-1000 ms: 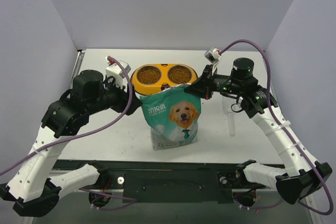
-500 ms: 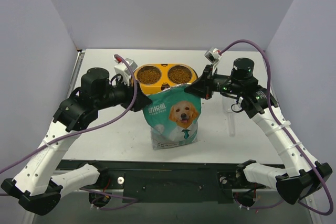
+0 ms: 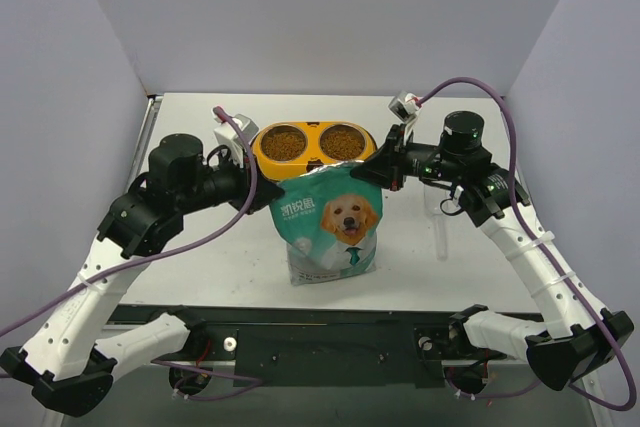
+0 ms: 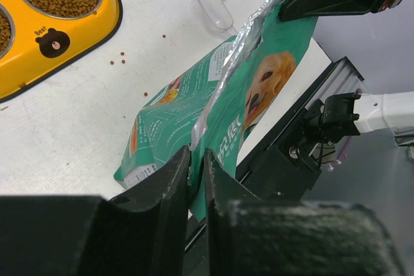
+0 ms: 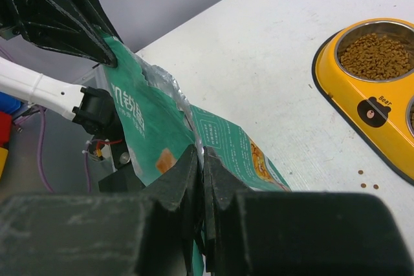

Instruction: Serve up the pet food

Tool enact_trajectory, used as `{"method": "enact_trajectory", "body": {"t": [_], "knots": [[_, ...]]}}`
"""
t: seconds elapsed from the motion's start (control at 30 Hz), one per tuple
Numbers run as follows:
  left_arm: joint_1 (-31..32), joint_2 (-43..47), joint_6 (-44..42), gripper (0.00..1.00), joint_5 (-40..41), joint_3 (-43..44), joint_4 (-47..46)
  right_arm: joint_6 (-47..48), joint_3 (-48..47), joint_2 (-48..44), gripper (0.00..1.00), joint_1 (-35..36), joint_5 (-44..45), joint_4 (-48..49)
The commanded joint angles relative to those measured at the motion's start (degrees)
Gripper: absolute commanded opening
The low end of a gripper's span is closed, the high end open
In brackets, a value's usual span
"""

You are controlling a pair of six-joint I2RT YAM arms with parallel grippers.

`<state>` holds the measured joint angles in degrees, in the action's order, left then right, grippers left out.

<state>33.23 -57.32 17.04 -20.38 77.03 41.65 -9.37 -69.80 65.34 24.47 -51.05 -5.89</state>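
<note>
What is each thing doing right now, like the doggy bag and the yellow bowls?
bag: upright, top corners pinched.
left pincer: shut on bag.
right pincer: shut on bag.
feeder: flat on table, both bowls filled.
pet food: in both bowls, some pellets spilled beside.
scoop: lying on table, not held.

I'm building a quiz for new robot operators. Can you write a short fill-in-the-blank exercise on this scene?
1. Both bowls of the yellow feeder contain brown ____.
2. The left gripper and the right gripper each pinch a top corner of the teal ____.
3. The animal printed on it is a ____.
4. The clear scoop lies on the table, held by ____ gripper.
Missing words: kibble; bag; dog; neither.
</note>
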Motion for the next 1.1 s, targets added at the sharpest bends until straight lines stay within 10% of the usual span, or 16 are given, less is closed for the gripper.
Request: {"method": "enact_trajectory", "body": {"t": [0.0,0.1,0.2,0.37,0.5,0.73,0.83,0.93,1.07], "knots": [[-0.98,2.39,1.15,0.27,2.54,-0.22,-2.53,0.49,-1.30,-2.67,0.00,-1.35,2.09,5.36],[-0.98,2.04,1.86,0.26,2.80,-0.57,-4.64,0.23,-1.22,-2.76,0.00,-1.09,2.09,5.36],[-0.98,1.25,1.95,0.00,2.80,-0.39,-6.83,0.23,-1.22,-2.68,0.00,-0.92,1.92,5.36],[-0.98,0.02,2.74,0.00,-0.80,-0.05,-10.36,0.66,-1.92,-2.24,0.00,-0.13,1.83,4.75],[-0.89,-1.74,3.00,0.40,-2.64,1.36,-10.18,1.54,-2.62,-1.89,0.00,0.40,1.83,3.61],[-0.80,-4.99,3.53,0.43,-5.01,1.46,-12.46,1.72,-2.71,-1.80,0.00,0.67,1.74,3.43],[-0.71,-5.35,3.88,0.38,-6.07,1.28,-13.78,1.89,-2.80,-2.06,0.00,0.67,2.00,2.99],[-0.80,-4.65,2.84,0.00,-5.99,1.54,-13.53,2.68,-2.71,-2.41,0.00,0.49,2.35,2.11],[-0.89,-0.70,1.68,0.00,-4.49,-1.09,-16.25,2.60,-2.36,-3.11,0.00,-0.82,1.74,2.02]]}}
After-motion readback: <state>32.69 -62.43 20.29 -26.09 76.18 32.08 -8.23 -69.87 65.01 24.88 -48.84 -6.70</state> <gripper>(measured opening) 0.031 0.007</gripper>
